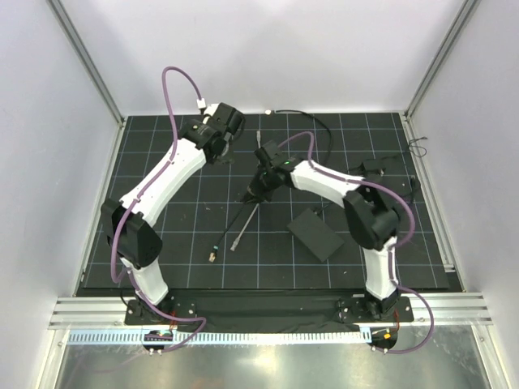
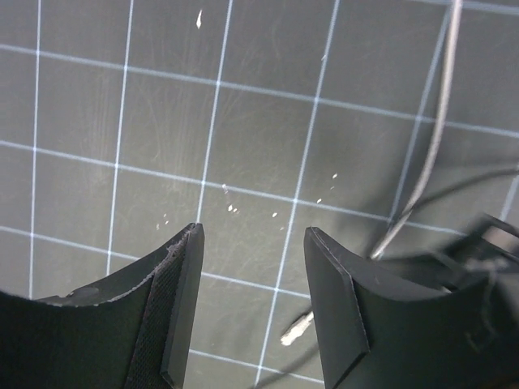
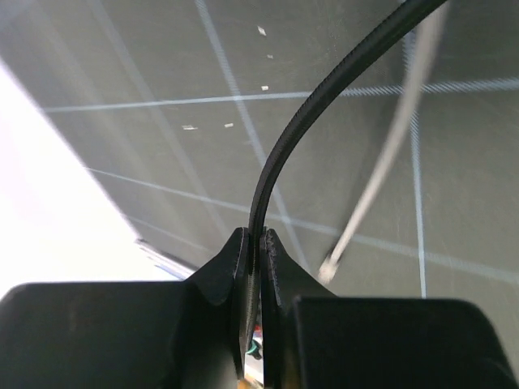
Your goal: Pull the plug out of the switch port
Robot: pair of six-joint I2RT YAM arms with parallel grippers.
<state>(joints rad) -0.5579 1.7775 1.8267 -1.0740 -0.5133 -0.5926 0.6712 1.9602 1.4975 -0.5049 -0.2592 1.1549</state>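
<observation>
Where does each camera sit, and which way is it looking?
Top external: above and behind, looking down on the black grid mat, flat black box, white left arm and right arm.
Left wrist: on the left arm, looking down at the mat past its open left gripper.
Right wrist: on the right arm, facing the mat past its right gripper, shut on a thin black cable.
Shared: both wrist views show the thin grey silver-tipped cable.

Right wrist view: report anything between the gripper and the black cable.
Nothing visible: the right gripper is shut directly on the black cable. The grey cable passes beside it, outside the jaws.
</observation>
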